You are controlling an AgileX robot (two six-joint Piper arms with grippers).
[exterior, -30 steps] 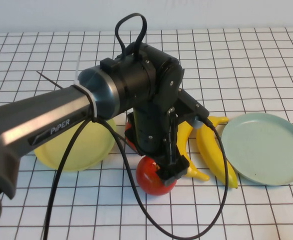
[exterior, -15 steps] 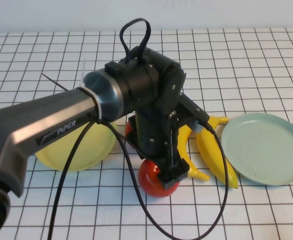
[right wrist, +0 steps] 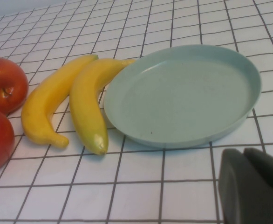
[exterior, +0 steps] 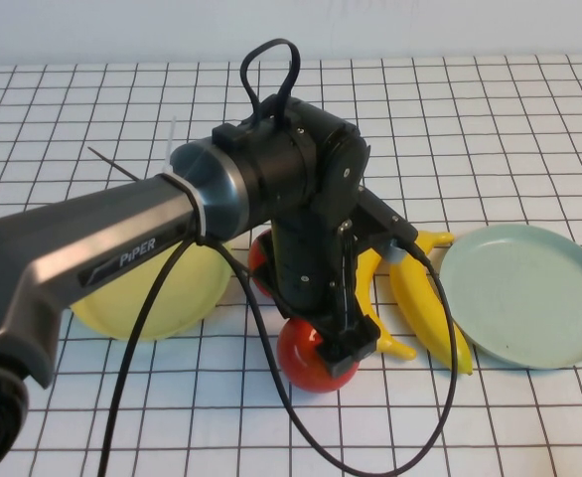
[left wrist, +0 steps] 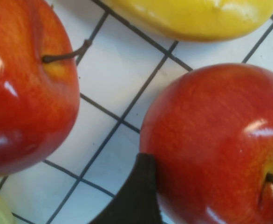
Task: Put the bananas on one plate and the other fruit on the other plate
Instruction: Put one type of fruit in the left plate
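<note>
Two bananas (exterior: 420,298) lie beside the blue-green plate (exterior: 529,293), two apples (exterior: 309,353) near the yellow plate (exterior: 157,298), the left gripper (exterior: 343,348) down at the nearer apple, grip unclear; the right gripper (right wrist: 253,186) looks closed, near the blue-green plate.

Probably a robotics lab: white grid-lined tabletop (exterior: 529,109), plain wall (exterior: 122,30), Piper arm (exterior: 122,248).

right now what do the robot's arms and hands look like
The left arm has a grey forearm marked PIPER in white, a white zip tie, a glossy black wrist block and black cables looping above and below. Its left hand is black with blocky fingers, at the near apple. The right hand shows only in its wrist view as a dark grey rounded finger beside the blue-green plate.
</note>
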